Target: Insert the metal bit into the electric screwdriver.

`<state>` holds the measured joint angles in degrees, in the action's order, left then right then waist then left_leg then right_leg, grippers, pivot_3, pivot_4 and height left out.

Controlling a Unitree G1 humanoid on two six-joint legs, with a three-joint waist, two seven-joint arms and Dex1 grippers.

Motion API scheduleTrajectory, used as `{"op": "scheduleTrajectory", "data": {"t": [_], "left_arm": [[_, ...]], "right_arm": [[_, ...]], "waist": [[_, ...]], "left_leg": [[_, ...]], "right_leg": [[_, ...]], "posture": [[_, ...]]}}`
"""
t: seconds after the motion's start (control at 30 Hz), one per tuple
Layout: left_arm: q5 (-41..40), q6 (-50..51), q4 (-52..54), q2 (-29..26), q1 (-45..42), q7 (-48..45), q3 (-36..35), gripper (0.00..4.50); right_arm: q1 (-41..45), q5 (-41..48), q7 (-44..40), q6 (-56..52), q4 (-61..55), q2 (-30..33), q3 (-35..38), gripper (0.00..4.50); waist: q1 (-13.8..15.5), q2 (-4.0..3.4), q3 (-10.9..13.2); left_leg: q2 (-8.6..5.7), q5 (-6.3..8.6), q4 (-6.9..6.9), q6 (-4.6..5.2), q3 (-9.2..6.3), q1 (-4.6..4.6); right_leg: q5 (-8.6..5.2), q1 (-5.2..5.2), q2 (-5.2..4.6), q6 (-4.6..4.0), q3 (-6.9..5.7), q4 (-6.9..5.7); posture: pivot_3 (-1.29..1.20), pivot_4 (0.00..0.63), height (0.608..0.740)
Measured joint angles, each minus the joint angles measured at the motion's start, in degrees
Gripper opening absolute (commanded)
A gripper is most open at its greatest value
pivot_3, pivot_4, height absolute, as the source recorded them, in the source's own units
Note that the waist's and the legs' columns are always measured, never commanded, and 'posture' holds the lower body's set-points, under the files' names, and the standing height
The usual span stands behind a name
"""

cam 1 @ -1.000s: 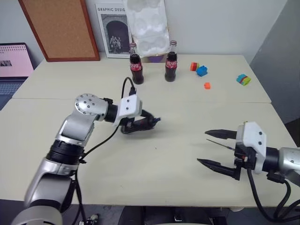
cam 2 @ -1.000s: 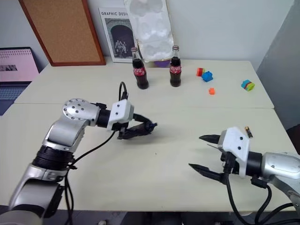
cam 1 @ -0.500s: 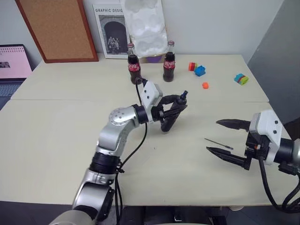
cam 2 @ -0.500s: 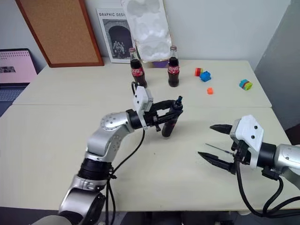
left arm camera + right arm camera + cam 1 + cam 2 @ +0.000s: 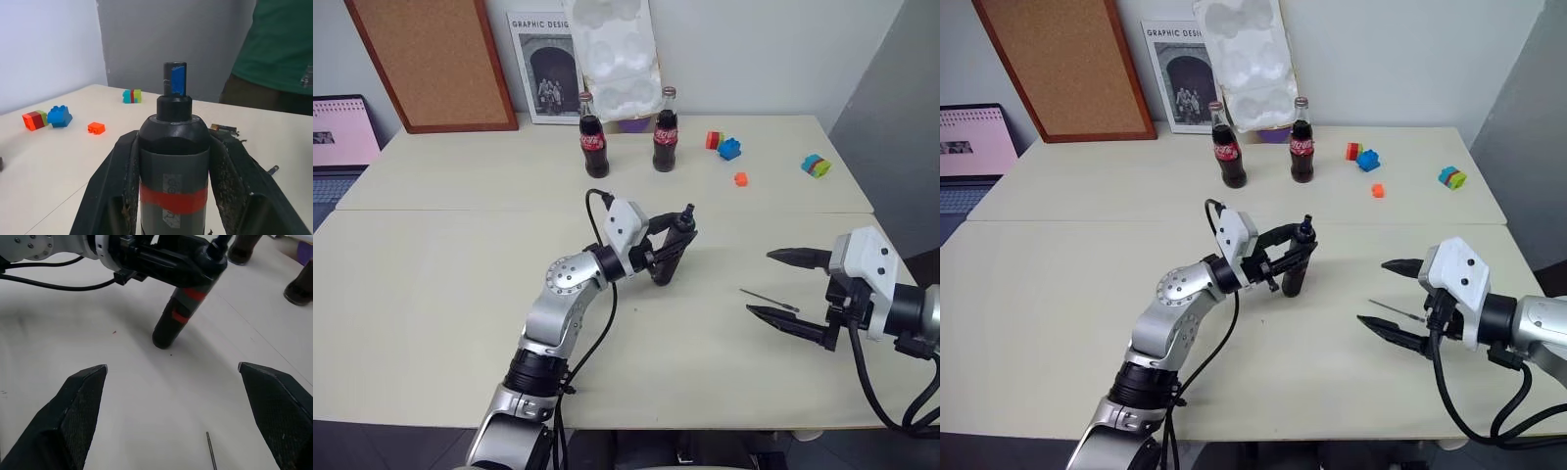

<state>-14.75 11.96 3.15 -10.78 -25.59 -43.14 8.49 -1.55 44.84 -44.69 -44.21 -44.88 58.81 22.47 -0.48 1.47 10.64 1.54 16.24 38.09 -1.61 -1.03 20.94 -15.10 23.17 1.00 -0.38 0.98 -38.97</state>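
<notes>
My left gripper (image 5: pixel 675 237) is shut on the electric screwdriver (image 5: pixel 668 255), a black pen-shaped tool with a red band (image 5: pixel 173 201) and a dark blue tip (image 5: pixel 174 79). The tool is tilted over the middle of the table, tip up, and its rear end (image 5: pixel 162 340) is held clear of the tabletop. To the right, my right gripper (image 5: pixel 759 284) hangs open well above the table. The metal bit (image 5: pixel 769 300), a thin dark rod, lies flat on the table between and just ahead of its fingers. The bit (image 5: pixel 211 450) is apart from both fingers.
Two cola bottles (image 5: pixel 595 147) (image 5: pixel 666 142) stand at the back centre. Toy bricks (image 5: pixel 724 145) (image 5: pixel 817 164) lie at the back right. A small battery (image 5: pixel 222 129) lies near the table's right edge. A person in a green shirt (image 5: pixel 283 49) stands beyond that edge.
My left arm has swung to the right and turned, bringing the screwdriver from low and near level to tilted upright at mid-table. The right gripper has stayed open by the bit.
</notes>
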Motion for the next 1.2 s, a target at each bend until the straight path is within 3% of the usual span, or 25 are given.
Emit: {"op": "scheduleTrajectory", "data": {"t": [0.37, 0.6, 0.83, 1.07, 1.2], "left_arm": [[-3.0, 5.4, 7.3, -4.3, 3.1, 1.7, -1.6, 1.64], [-2.4, 5.4, 9.8, -4.8, 4.7, 3.8, -0.7, 1.64], [-1.4, 4.7, 12.1, -5.0, 6.5, 5.2, 0.5, 1.64], [-1.3, 3.5, 12.4, -5.0, 7.4, 5.7, 1.0, 1.64], [-1.0, 2.6, 12.2, -5.1, 7.4, 5.9, 1.2, 1.64]], "right_arm": [[0.1, -8.0, -4.3, 2.4, 6.5, 5.1, -2.8, 4.5], [9.3, -20.4, -7.3, 3.1, 18.9, 11.5, -20.1, 4.5], [24.1, -28.8, -12.7, 1.2, 31.1, 6.9, -35.9, 4.5], [30.5, -35.1, -15.5, -0.2, 37.3, 3.3, -43.8, 4.5], [31.5, -37.4, -16.8, -0.3, 38.2, 2.4, -45.5, 3.77]], "waist": [[-0.4, 0.01, 0.0], [-1.1, 0.0, 0.0], [-1.3, -0.02, 0.0], [-1.1, -0.03, 0.0], [-1.1, -0.04, 0.0]], "left_leg": [[0.02, 0.0, -0.02, 0.0, 0.04, -0.03], [0.04, 0.0, -0.08, 0.0, 0.04, -0.07], [0.06, 0.0, -0.11, -0.01, -0.06, -0.1], [0.06, 0.0, -0.1, -0.01, -0.17, -0.04], [0.05, 0.0, -0.1, -0.01, -0.21, -0.04]], "right_leg": [[0.02, 0.0, -0.02, 0.03, 0.03, 0.01], [0.01, 0.04, -0.05, 0.0, 0.02, 0.06], [0.0, 0.07, -0.07, -0.02, 0.09, 0.07], [-0.01, 0.07, -0.13, -0.03, 0.03, 0.13], [-0.01, 0.07, -0.13, -0.02, 0.04, 0.13]], "posture": [[0.0, 0.15, 0.74], [0.0, 0.15, 0.74], [0.0, 0.15, 0.74], [0.0, 0.15, 0.74], [0.0, 0.15, 0.74]]}}
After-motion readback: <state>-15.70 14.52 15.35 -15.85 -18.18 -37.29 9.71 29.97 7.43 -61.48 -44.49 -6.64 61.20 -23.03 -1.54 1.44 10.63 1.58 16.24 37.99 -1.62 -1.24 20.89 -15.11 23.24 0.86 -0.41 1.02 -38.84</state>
